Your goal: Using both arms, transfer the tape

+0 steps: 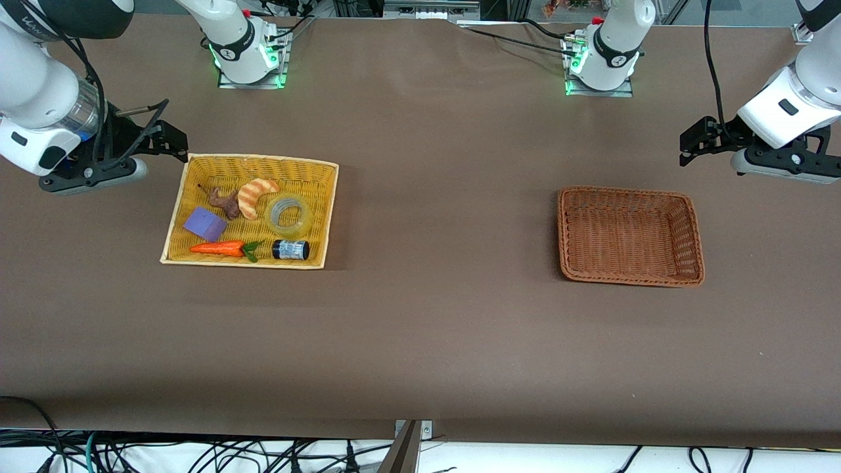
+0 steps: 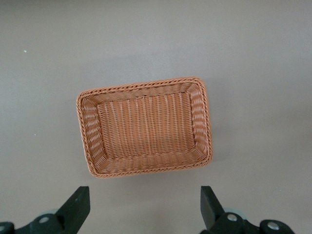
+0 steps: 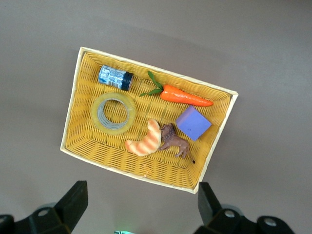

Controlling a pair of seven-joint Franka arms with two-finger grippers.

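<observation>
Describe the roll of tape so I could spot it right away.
Find the yellow basket toward the right arm's end of the table. The tape lies flat in it, beside the croissant and just farther from the front camera than the small dark jar. It is the only see-through ring, yellowish with a pale core.

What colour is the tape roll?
Translucent yellowish tape with grey-white core; clearest in right wrist view.

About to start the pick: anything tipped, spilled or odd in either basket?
Nothing stands out. The tape lies flat in the yellow basket; the jar lies on its side. The brown basket holds nothing.
</observation>
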